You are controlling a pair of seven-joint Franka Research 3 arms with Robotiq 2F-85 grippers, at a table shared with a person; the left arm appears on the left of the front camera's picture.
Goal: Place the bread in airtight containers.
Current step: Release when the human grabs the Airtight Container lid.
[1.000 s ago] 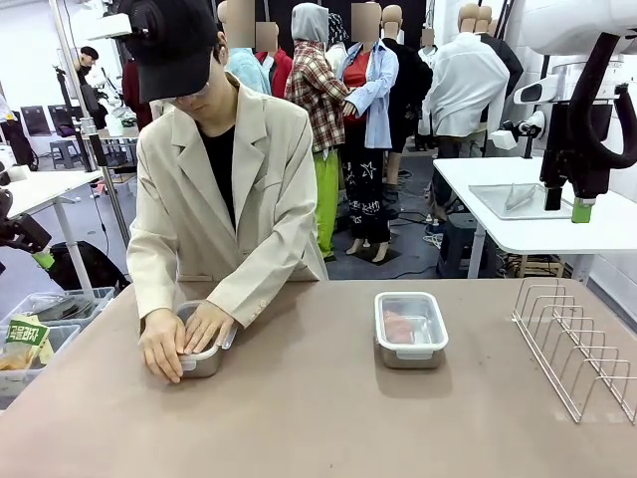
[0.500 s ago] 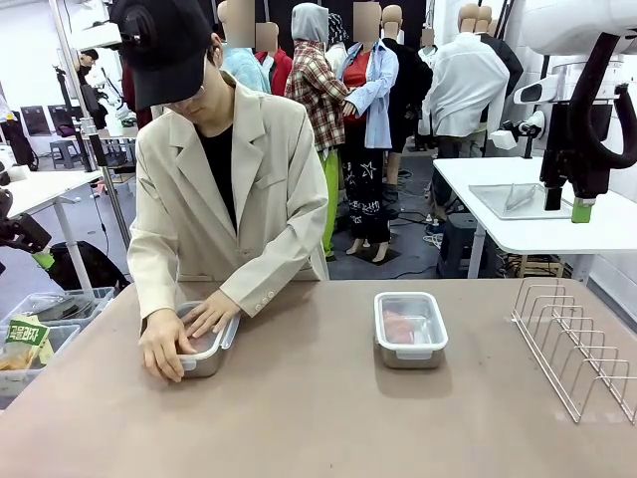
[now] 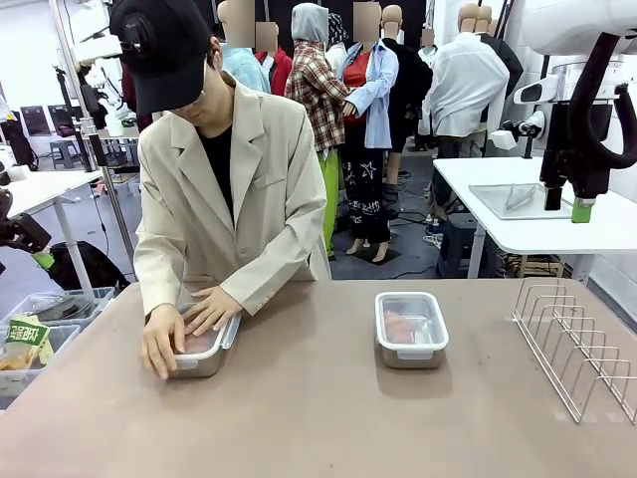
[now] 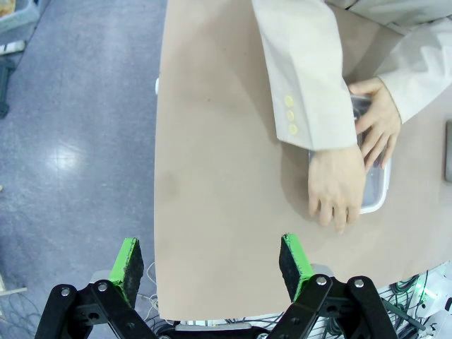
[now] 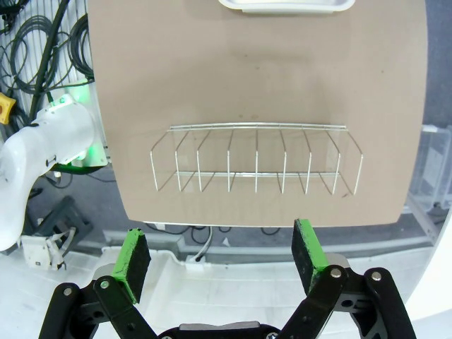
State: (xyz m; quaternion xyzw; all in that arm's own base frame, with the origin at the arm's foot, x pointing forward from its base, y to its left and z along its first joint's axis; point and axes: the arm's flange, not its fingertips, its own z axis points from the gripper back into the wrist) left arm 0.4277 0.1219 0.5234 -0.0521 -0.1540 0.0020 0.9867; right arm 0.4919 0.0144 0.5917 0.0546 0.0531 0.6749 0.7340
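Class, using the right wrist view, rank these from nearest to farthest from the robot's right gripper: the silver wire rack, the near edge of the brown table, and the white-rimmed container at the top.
1. Near edge of the brown table, just ahead of the open right gripper.
2. Silver wire rack, mid-table.
3. White-rimmed container, at the picture's top edge.

White side table (image 3: 537,234) on grey floor (image 4: 70,141).
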